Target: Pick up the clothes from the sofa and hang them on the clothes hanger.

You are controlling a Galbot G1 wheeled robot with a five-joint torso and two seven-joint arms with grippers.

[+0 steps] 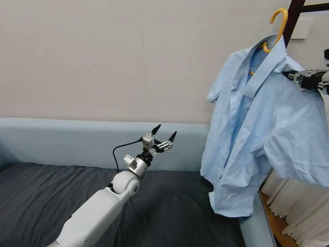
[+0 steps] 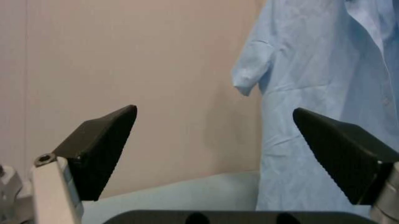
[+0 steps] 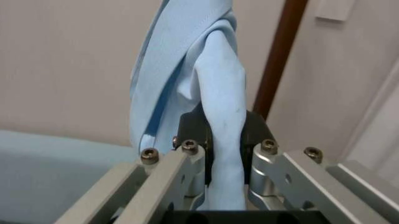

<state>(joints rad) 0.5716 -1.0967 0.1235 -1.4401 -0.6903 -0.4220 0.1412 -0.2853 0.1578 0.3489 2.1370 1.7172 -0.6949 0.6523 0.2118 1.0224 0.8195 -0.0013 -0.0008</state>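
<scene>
Right gripper [image 3: 223, 140] pinching shirt [image 1: 257, 134] between fingers [image 3: 254, 129], left gripper [image 1: 165, 131] spread — apart

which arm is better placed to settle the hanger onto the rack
Right. The right gripper is shut on the blue shirt, up beside the yellow hanger and dark rack pole. The left gripper hovers open over the sofa, apart from the shirt.
</scene>
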